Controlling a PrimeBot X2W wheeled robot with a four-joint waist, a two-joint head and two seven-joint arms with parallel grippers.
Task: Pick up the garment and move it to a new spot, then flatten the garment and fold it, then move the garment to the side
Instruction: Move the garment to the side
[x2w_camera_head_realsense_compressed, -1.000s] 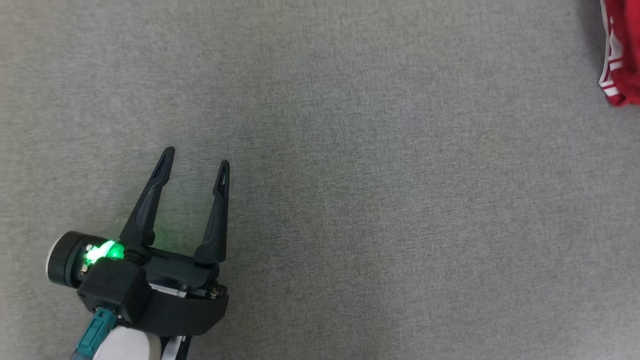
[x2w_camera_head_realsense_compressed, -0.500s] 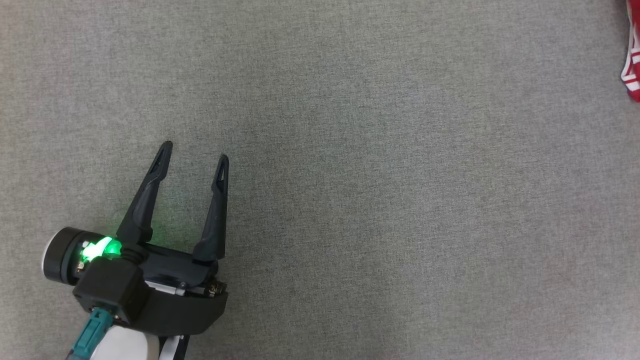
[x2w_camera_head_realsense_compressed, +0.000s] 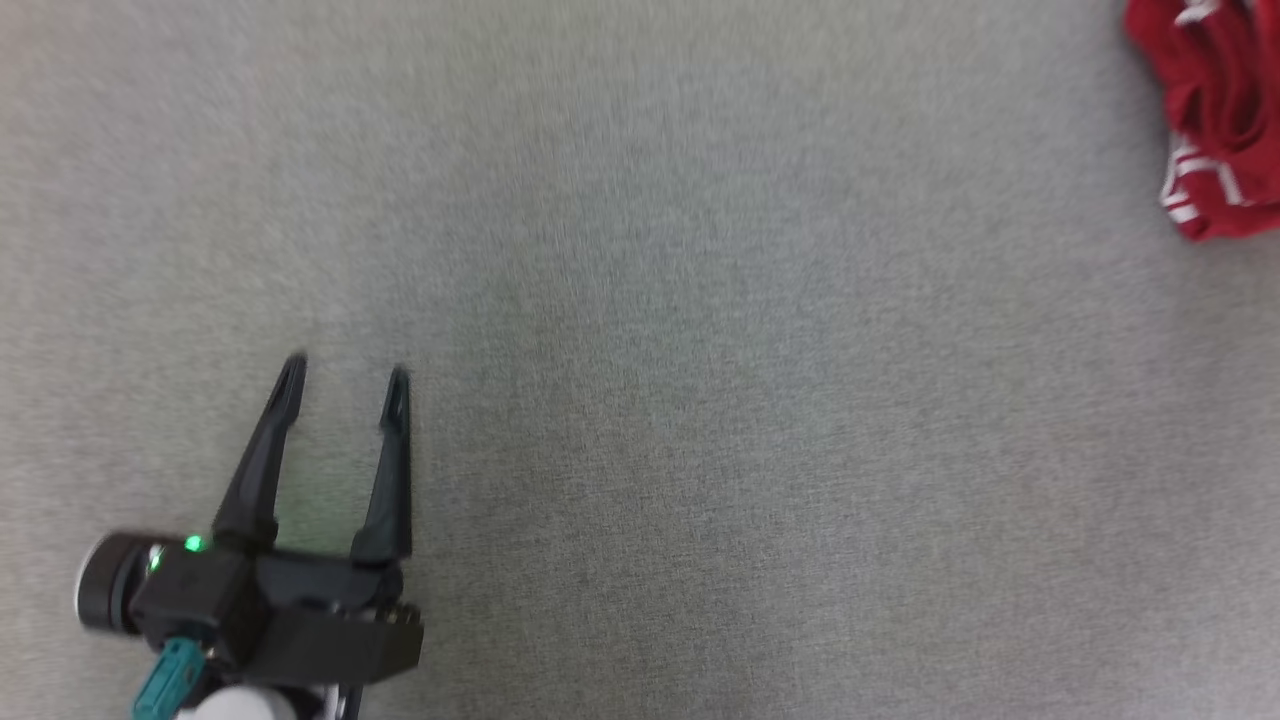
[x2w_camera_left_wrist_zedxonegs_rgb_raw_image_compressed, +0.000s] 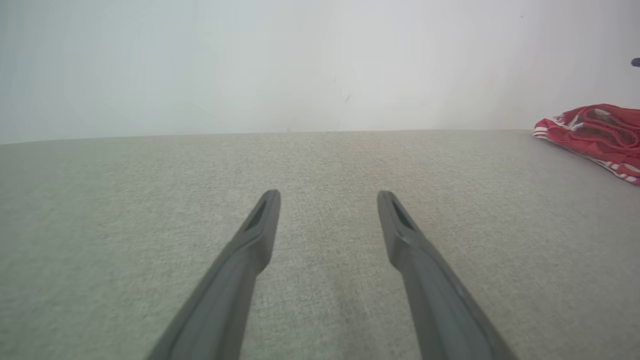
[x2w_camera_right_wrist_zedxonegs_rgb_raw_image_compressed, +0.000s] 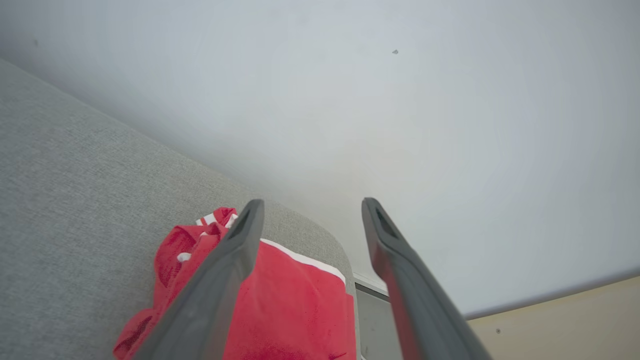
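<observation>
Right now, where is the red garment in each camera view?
Head view: red garment in the top right corner.
Left wrist view: red garment at the right edge, above mid-height.
Right wrist view: red garment at bottom centre, by the surface's corner.
Shared landmark: the grey fabric surface it lies on.

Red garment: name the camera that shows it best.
Right wrist view: the red garment lies close and large, though the right pincer's finger crosses it. Head view catches a blurred part at its upper right edge; left wrist view, a small cropped strip far right.
</observation>
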